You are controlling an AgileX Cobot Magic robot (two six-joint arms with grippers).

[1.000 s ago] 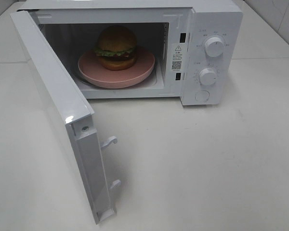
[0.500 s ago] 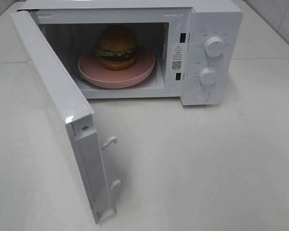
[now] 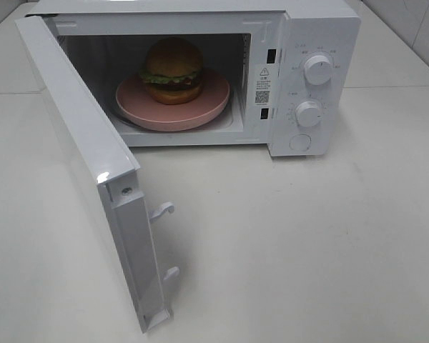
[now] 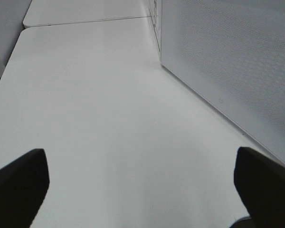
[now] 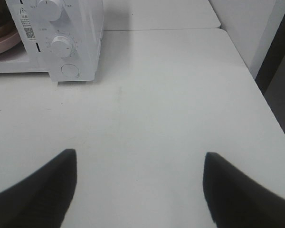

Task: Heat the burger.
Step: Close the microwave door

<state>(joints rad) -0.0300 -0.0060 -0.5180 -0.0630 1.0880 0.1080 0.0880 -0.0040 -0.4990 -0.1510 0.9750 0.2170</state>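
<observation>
Both jaws wide and empty: left gripper, right gripper.

Golden-brown burger, pink plate, white microwave, white table

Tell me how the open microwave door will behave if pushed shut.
The door is a rigid hinged panel, so it likely swings rather than flexes. Its two latch hooks probably need a firm final press. The microwave may slide on the smooth table.
</observation>
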